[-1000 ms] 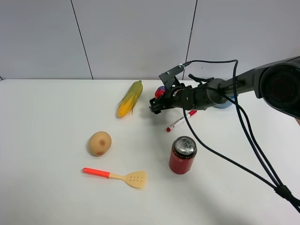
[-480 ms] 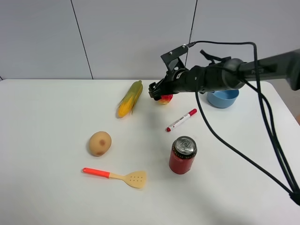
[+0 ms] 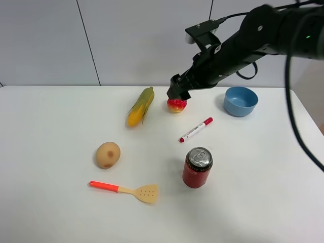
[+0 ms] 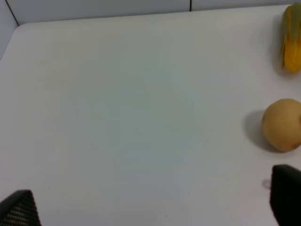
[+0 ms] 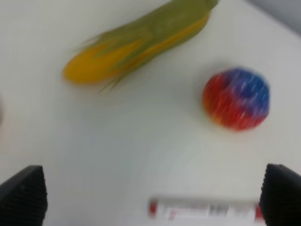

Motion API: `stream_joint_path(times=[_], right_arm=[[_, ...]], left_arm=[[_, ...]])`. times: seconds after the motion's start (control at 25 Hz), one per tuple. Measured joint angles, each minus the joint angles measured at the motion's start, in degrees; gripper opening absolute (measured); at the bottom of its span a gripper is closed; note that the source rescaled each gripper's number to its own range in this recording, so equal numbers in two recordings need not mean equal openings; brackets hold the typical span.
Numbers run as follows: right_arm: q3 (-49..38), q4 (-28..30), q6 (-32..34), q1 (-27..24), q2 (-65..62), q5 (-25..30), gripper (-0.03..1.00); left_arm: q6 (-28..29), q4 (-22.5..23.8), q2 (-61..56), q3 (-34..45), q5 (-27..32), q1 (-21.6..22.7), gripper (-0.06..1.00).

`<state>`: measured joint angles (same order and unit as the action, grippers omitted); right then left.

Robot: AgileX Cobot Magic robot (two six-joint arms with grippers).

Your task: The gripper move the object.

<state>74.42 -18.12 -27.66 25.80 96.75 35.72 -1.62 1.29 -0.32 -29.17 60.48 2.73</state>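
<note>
Since a second ago the right gripper (image 3: 178, 92) has risen off the ball (image 3: 176, 105) and now hangs well clear of it, not touching it. The arm slopes up and away toward the table's far right corner. The ball was half hidden behind the gripper then; now only its top is hidden.

Findings at this moment:

1. The ball rests on the table (image 3: 50, 131) close to the far edge, a little right of the middle. Its red and yellow side shows in the high view. The right wrist view is blurred, but it shows a blue-purple top.
2. The right jaws are spread wide, one finger at each lower corner of the wrist view, and the ball lies apart from both.
3. The left gripper (image 4: 153, 203) shows only its two dark fingertips, with the jaws spread wide over bare table.
4. Corn (image 3: 140, 106) lies near the ball on its left, also by the far edge.
5. A blue bowl (image 3: 241, 100) stands toward the far right corner.
6. A red marker (image 3: 195, 129) lies near mid-table, nearer than the ball.
7. A red can (image 3: 197, 167) stands upright between the marker and the near edge.
8. A potato (image 3: 108, 155) sits left of the middle, and a spatula (image 3: 126, 190) lies just beyond it toward the near edge.
</note>
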Motion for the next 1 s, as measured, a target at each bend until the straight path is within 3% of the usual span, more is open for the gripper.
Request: stream_joint_path(times=[0.16,0.44,0.64,1.0], right_arm=[[0.0,0.0,0.8,0.0,-6.6,11.5,0.78],[0.0,0.8,5.6,0.0,-16.0,26.1,0.78],[0.0,5.8,9.8,-2.4,-21.9,27.7,0.78],[0.0,12.1,10.9,-20.3,-26.9,29.3,0.78]], left_arm=[[0.0,0.0,0.0,0.0,0.0,0.0,1.0],[0.0,0.0,0.0,0.0,0.0,0.0,1.0],[0.0,0.0,0.0,0.0,0.0,0.0,1.0],[0.0,0.0,0.0,0.0,0.0,0.0,1.0]])
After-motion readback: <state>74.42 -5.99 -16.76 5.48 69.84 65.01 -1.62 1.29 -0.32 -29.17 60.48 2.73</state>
